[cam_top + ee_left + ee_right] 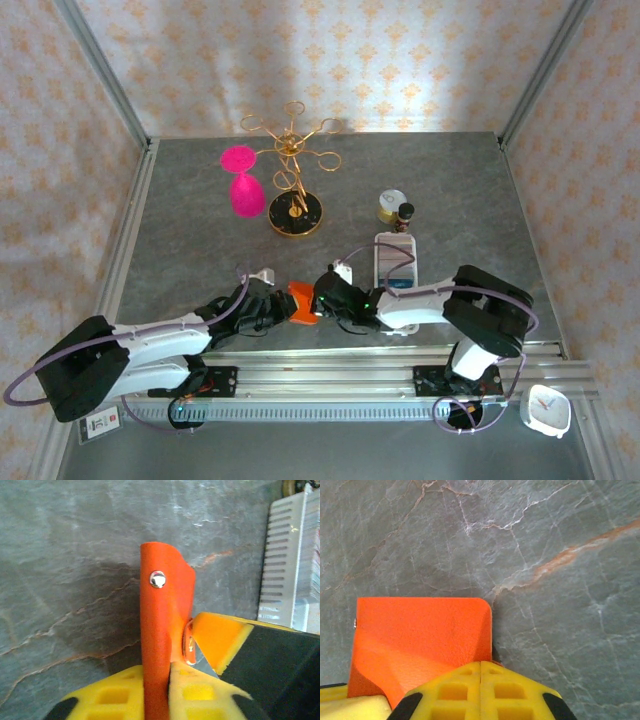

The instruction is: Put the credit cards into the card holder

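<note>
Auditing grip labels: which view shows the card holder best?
Left wrist: the card holder stands edge-on, snap stud visible, between the left gripper's fingers. Right wrist shows its flat orange face; top external, a small orange patch.

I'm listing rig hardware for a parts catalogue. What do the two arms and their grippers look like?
The left arm and right arm have white link shells, black joints and bases, with looping purple cables. Gripper fingers are yellow, moulded with square recesses and black corners.

Matt, finely grained orange card holder [420, 630] with shiny metal snap [157, 579], smooth grey stone-look desk [545, 540], ribbed white plastic tray [287, 570]
</note>
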Available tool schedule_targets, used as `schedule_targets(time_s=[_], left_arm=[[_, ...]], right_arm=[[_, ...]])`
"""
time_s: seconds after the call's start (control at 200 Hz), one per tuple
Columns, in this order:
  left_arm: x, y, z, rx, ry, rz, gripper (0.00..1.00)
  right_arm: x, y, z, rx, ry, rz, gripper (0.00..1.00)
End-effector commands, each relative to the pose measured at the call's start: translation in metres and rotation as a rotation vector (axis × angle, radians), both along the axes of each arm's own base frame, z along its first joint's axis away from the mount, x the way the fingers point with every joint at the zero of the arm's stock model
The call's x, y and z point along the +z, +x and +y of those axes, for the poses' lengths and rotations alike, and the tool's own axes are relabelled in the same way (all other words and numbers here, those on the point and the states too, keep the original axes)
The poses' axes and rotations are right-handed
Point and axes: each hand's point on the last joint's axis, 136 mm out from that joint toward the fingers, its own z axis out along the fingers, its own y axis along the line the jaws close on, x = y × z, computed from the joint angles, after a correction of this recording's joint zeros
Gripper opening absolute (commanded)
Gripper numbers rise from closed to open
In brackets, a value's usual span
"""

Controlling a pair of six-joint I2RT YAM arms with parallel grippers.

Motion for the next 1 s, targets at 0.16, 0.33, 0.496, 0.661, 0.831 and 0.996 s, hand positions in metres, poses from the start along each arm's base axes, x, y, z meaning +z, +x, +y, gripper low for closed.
schedule_targets(time_s=[0.16,0.33,0.496,0.661,0.831,0.996], left_arm=[[0.048,0.017,-0.005,-0.038,0.035,-0.165,0.03],[0.080,0.025,-0.006,-0.072,0.079,-0.273,0.00],[0.110,0.028,-0.016,-0.109,0.036,-0.366,0.00],[0.127,0.026,-0.030,-0.152,-0.023,-0.416,0.00],[0.133,0.021,-0.040,-0.189,-0.046,-0.428,0.00],[0.139,0.018,-0.044,-0.201,-0.062,-0.438,0.00]], right_arm=[[0.045,0.000,-0.024,-0.042,0.058,-0.105,0.14],[0.099,-0.004,-0.030,0.003,0.183,-0.225,0.31],[0.130,-0.007,-0.041,0.011,0.222,-0.288,0.53],[0.130,-0.004,-0.044,-0.010,0.189,-0.279,0.62],[0.128,0.000,-0.039,-0.017,0.174,-0.269,0.66],[0.127,0.003,-0.030,-0.009,0.158,-0.262,0.67]])
